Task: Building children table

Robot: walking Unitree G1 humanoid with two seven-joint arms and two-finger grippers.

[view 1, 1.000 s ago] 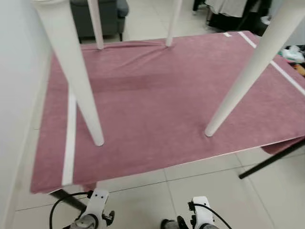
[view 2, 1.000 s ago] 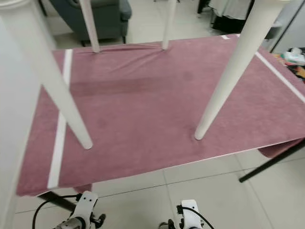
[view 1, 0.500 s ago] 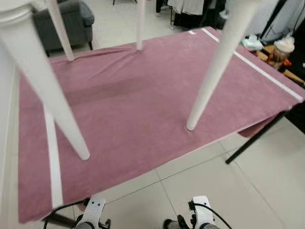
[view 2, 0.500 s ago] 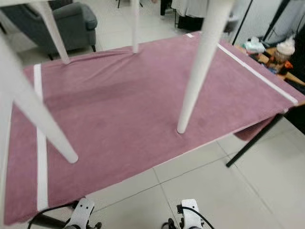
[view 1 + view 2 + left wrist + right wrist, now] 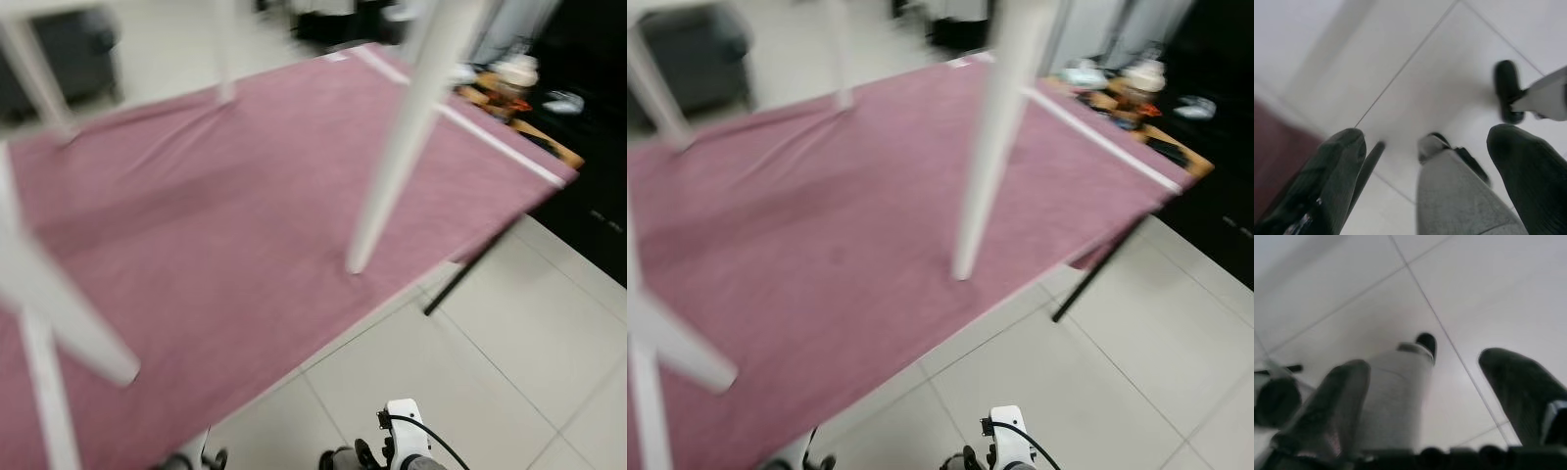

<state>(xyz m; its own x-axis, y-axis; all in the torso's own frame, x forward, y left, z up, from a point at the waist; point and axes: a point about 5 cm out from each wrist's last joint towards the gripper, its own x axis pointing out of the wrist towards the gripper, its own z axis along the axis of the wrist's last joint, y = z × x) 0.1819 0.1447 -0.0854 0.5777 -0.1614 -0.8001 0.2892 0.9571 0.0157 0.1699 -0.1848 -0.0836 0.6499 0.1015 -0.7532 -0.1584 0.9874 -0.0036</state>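
Left eye view, blurred by motion, looks down through the white legs of the children's table [image 5: 402, 137], which stands upright on a larger table [image 5: 446, 279] covered with a pink-red cloth [image 5: 245, 215]. Four legs can be made out: one near and right of centre whose foot rests on the cloth close to the near edge, one near left [image 5: 59, 313], and two far ones toward the back of the cloth, so the legs look fitted and the piece appears to be standing on its own. By that reading the assembly is largely or wholly done; whether any screws need tightening cannot be told from these pictures, and no loose parts or tools can be made out on the cloth. Both arms hang low over the tiled floor [image 5: 509, 372], well apart from the little table. The left gripper [image 5: 1425, 171] has its two black fingers spread with nothing between them, pointing down at the floor and the robot's own leg. The right gripper [image 5: 1420, 401] is likewise spread and empty. A dark armchair [image 5: 696, 49] sits beyond the far left corner, and clutter lies on a wooden surface [image 5: 529, 132] at far right. What seems left is at most a check of the legs.
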